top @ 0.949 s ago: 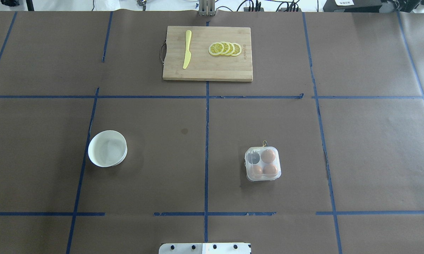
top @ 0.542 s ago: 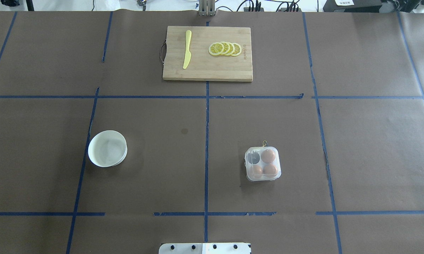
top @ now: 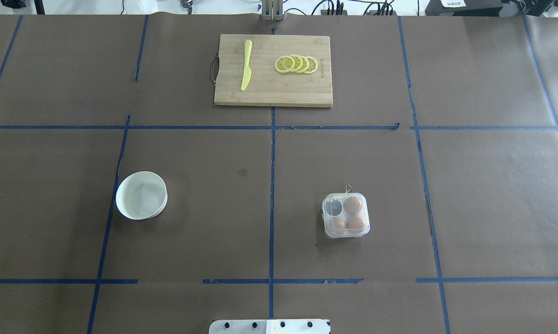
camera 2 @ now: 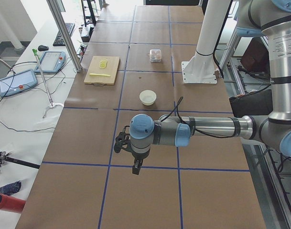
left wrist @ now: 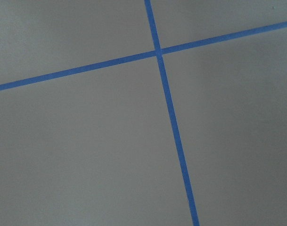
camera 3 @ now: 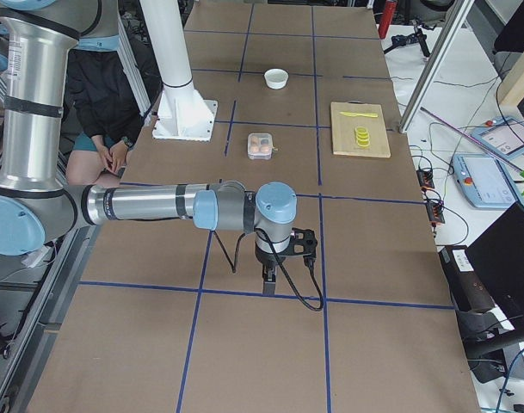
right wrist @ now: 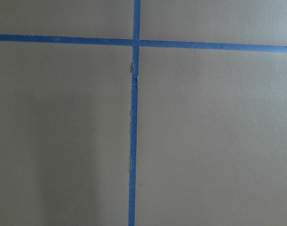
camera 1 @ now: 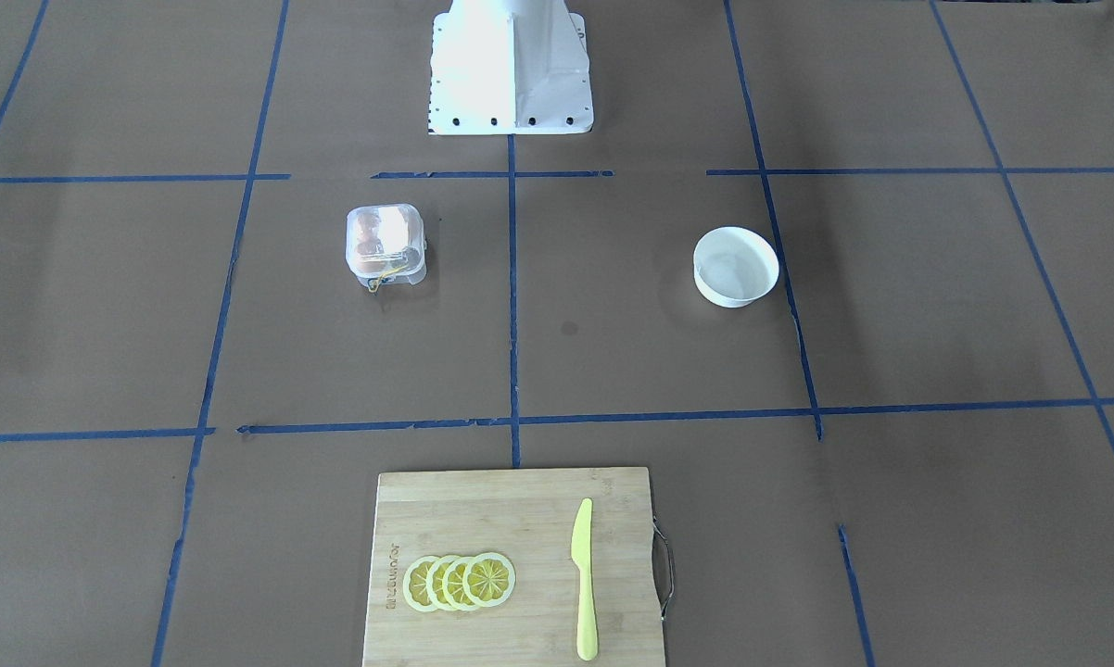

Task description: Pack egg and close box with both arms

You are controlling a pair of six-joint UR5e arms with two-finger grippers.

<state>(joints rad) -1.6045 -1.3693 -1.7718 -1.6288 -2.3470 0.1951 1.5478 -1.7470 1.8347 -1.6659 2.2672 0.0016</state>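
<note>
The egg box sits on the worktop well apart from both hands, inward along it from each. The right hand looks the nearer and the left hand the farther. I cannot tell whether either is clenched or released. The box is squarish and clear, with three tan eggs and one bare cup.

box: one, of clear plastic
cups in the box: four, three filled and one empty
eggs: three, tan-brown, one to a cup
bowl: one, white
cutting board: one, wooden
knife: one, yellow
lemon slices: four, overlapping in a row
left arm and right arm: two in all
pedestal: one, white
</note>
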